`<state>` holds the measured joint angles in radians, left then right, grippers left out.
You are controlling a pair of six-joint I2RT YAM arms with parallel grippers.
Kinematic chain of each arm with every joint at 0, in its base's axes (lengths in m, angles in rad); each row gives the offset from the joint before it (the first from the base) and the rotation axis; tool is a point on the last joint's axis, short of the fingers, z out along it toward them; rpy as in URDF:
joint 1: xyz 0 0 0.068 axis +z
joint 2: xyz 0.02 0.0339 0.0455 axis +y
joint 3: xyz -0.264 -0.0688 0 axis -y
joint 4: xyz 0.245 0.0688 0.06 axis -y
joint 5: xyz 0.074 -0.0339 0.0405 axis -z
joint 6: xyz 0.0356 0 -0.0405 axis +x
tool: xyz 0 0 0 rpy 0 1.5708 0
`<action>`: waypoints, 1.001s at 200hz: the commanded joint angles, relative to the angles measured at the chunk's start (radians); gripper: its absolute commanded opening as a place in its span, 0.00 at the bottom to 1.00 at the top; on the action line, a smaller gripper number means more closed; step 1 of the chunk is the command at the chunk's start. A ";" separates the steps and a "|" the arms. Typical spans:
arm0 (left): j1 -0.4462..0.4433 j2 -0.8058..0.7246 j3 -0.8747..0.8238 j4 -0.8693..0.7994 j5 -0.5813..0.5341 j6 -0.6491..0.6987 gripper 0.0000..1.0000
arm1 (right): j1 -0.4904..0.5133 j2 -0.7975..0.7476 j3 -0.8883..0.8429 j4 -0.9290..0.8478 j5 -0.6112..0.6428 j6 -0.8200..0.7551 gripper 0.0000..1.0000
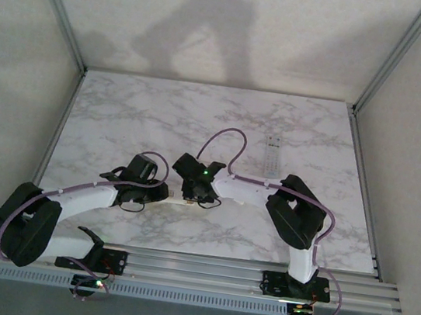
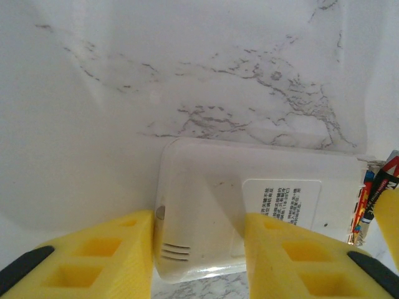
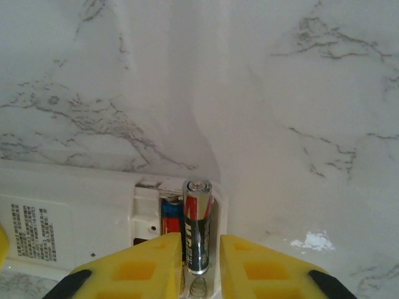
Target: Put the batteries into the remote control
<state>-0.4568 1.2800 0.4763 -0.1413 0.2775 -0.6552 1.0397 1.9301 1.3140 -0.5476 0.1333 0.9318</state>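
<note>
Batteries are at the open compartment of the white plastic remote control [image 2: 206,199], which lies back-up on the white marble-patterned table [image 1: 122,114], close to the near edge and between the two arms. From the right wrist we see the right gripper [image 3: 201,244] opening around a slim black cylindrical battery [image 3: 197,227]. Its yellow fingers [image 3: 149,265] stand on either side, and the silver end cap points up toward the camera. That battery sits over the outer slot of the compartment, at the very end of the remote, with a coiled metal spring [image 3: 198,288] showing just below it. A red-and-blue battery [image 3: 169,219] lies in the slot right beside it, touching or nearly touching the black one.

At the remote's other end we find the left gripper [image 2: 199,227] with its jaws partly shut. One finger is just off the rounded short end and the other over the back, near the printed label [image 2: 282,200]. We cannot tell whether these fingers press on the casing or hang just above it. From this camera the coloured battery casings appear at the far right end of the remote.

Well apart, further back on the right of the table, lies a second, slimmer pale remote [image 1: 272,154].
</note>
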 commanded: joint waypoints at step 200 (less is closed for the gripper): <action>-0.027 0.012 0.002 -0.011 0.005 0.005 0.40 | -0.069 0.032 0.083 -0.019 -0.040 -0.014 0.21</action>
<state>-0.4614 1.2797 0.4767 -0.1417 0.2722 -0.6548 0.9783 1.9312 1.3647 -0.5640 0.0990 0.9199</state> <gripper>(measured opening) 0.398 0.220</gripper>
